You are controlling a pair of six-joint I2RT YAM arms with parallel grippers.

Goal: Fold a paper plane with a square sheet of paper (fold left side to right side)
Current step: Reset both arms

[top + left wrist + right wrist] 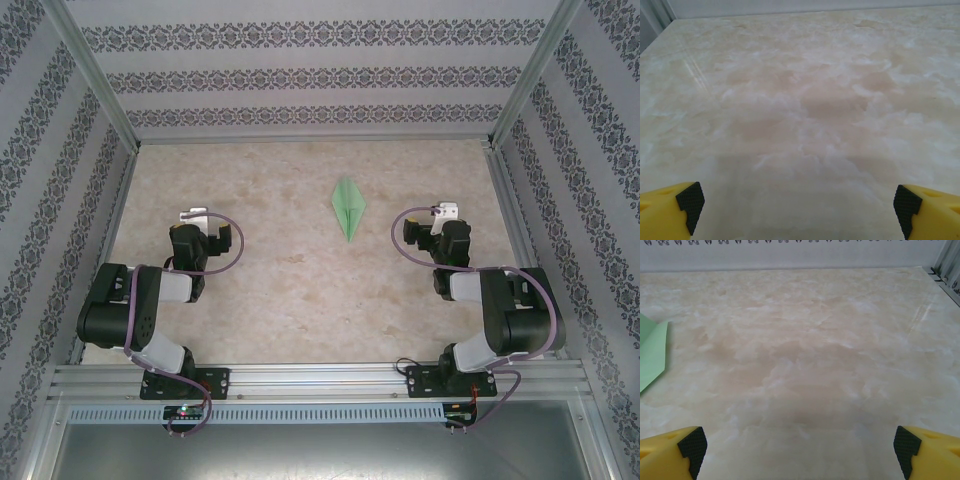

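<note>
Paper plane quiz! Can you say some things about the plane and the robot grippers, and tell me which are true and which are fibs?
1. The paper plane lies on the table between the two arms. True.
2. The left gripper is holding the paper plane. False: it is open and empty, and the plane lies apart from it.
3. The paper plane is pale green. True.
4. The right gripper is shut tight. False: it is wide open.
5. The paper plane is a flat square. False: it is a narrow pointed shape with a centre crease.
</note>
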